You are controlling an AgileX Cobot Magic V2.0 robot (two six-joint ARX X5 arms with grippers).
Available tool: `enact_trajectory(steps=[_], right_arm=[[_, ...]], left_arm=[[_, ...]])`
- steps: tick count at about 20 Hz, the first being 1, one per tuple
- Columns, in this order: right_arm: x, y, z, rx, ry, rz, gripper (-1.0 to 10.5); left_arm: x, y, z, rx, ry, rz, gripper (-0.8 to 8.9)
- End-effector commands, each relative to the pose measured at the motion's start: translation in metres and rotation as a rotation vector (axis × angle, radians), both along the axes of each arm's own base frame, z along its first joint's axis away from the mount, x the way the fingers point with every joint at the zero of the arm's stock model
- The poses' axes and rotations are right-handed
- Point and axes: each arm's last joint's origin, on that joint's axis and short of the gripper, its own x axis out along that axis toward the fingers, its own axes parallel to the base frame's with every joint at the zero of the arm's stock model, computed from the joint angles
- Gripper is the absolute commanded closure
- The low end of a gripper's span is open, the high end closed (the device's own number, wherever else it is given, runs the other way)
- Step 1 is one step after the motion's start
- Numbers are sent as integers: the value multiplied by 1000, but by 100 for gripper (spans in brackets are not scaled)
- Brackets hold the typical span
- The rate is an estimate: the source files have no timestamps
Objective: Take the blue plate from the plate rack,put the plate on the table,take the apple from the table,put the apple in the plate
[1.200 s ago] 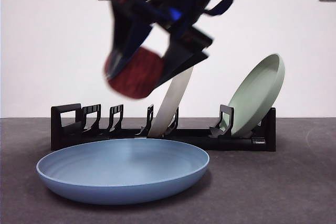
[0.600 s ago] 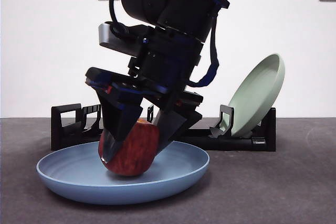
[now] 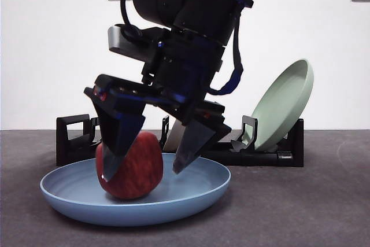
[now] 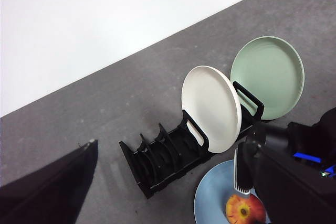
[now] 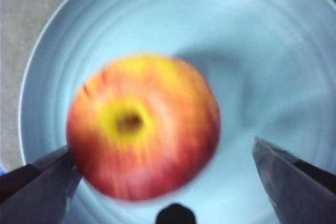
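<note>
The dark-red apple (image 3: 130, 169) rests in the blue plate (image 3: 196, 192), which lies flat on the table (image 3: 312, 212) in front of the plate rack (image 3: 72, 137). My right gripper (image 3: 141, 174) hangs over the plate, open, one jaw on each side of the apple with a gap on the right side. From the right wrist, the apple (image 5: 142, 135) shows its yellow dimple inside the plate (image 5: 262, 51), between the spread jaws of that gripper (image 5: 161, 148). My left gripper (image 4: 157, 150) waits high up, open, looking down on the rack (image 4: 157, 166), plate (image 4: 210, 198) and apple (image 4: 244, 209).
A cream-white plate (image 4: 210, 108) and a pale green plate (image 3: 283, 105) stand in the rack's right half. Its left slots hold nothing. The right arm's dark body fills the middle of the front view.
The right gripper came down with the apple into the blue plate, then opened. The apple now sits free, slightly further left in the plate.
</note>
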Motion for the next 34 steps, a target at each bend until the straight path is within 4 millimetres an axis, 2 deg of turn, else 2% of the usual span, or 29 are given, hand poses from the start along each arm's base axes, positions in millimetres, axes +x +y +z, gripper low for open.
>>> enact_trajectory(steps=[1,4,7,8,9,11,12,14,16,18,21,25,28,30,32,34], right_arm=[[-3,-2,21,45,-36,2,347],[-9,-14,67,140,-116,-8,350],[-23,-44,121,233,-238,-51,362],[-29,-58,137,243,-288,-84,430],[-36,-72,152,253,-333,-112,548],[-50,-101,177,281,-399,-152,859],[-57,-116,187,293,-427,-160,974],[-69,-141,202,316,-466,-200,956],[-79,-159,208,305,-485,-222,957],[-85,-172,208,285,-471,-236,957],[-88,-182,191,321,-382,-197,958],[-87,-186,144,337,-288,-194,958],[-90,-187,106,373,-291,-223,958],[-93,-189,86,381,-286,-232,958],[-94,-191,79,365,-287,-224,957],[-94,-191,79,370,-280,-234,946]], left_arm=[[0,0,-1,-10,4,9,346],[0,0,-1,-26,10,16,346],[1,-1,-1,-25,11,16,350],[1,-1,-1,-21,13,16,387],[2,-2,-2,-15,16,16,460],[4,-6,-3,10,17,8,701],[7,-9,-4,27,19,5,835],[11,-16,-7,54,31,-1,822],[16,-24,-13,84,36,-9,822],[21,-31,-24,94,43,-12,822],[25,-37,-58,103,56,-12,823],[24,-38,-126,23,93,-42,823],[19,-33,-179,-64,120,-47,823],[16,-28,-207,-111,123,-31,823],[14,-26,-216,-158,84,-38,822],[15,-27,-213,-182,64,-41,819]])
